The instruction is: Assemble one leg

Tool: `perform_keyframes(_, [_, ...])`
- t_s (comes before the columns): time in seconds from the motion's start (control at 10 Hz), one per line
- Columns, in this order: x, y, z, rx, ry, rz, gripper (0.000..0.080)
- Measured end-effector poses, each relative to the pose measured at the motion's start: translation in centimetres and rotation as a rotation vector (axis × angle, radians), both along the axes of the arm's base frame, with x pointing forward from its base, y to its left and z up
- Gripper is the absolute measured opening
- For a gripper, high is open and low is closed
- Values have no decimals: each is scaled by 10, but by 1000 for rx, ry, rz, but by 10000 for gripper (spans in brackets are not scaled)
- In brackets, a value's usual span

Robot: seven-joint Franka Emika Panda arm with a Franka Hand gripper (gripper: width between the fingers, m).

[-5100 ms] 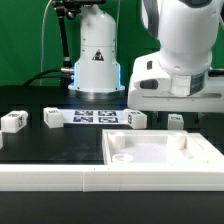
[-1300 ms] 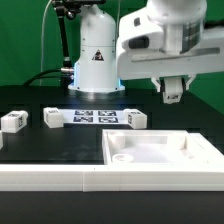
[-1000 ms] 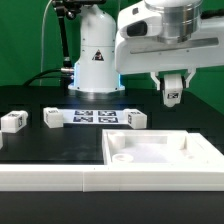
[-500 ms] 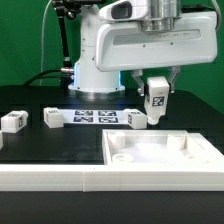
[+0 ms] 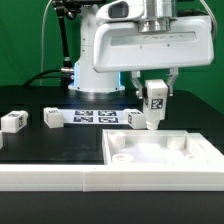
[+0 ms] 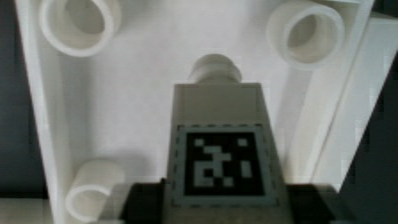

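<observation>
My gripper (image 5: 154, 92) is shut on a white leg (image 5: 154, 103) with a black-and-white tag on its face. It holds the leg upright in the air, above the far edge of the large white square panel (image 5: 160, 162). In the wrist view the leg (image 6: 221, 130) fills the middle, its tip pointing down over the panel (image 6: 160, 70) between two round corner sockets (image 6: 79, 24). Four more legs stand on the black table: one at the exterior view's far left (image 5: 12, 121), one beside it (image 5: 51, 118), one behind the held leg (image 5: 135, 118), one partly cut off at the left edge.
The marker board (image 5: 93, 117) lies on the table in front of the robot base (image 5: 96, 60). A long white bar (image 5: 50, 180) runs along the near edge of the table, left of the panel.
The gripper rose from the table with a leg in it, turned, and moved toward the exterior view's left. In the last half second it sank slightly over the panel's far edge.
</observation>
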State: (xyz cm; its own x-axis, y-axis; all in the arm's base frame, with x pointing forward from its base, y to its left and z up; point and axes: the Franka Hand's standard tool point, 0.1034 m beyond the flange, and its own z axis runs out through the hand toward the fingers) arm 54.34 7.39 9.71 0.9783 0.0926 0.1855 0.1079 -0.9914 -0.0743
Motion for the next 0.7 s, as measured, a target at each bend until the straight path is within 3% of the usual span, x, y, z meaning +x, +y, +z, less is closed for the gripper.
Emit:
perform_keyframes(0.5, [49, 20, 1, 15, -88, 14, 291])
perform_keyframes(0.7, [50, 18, 1, 12, -127, 10, 291])
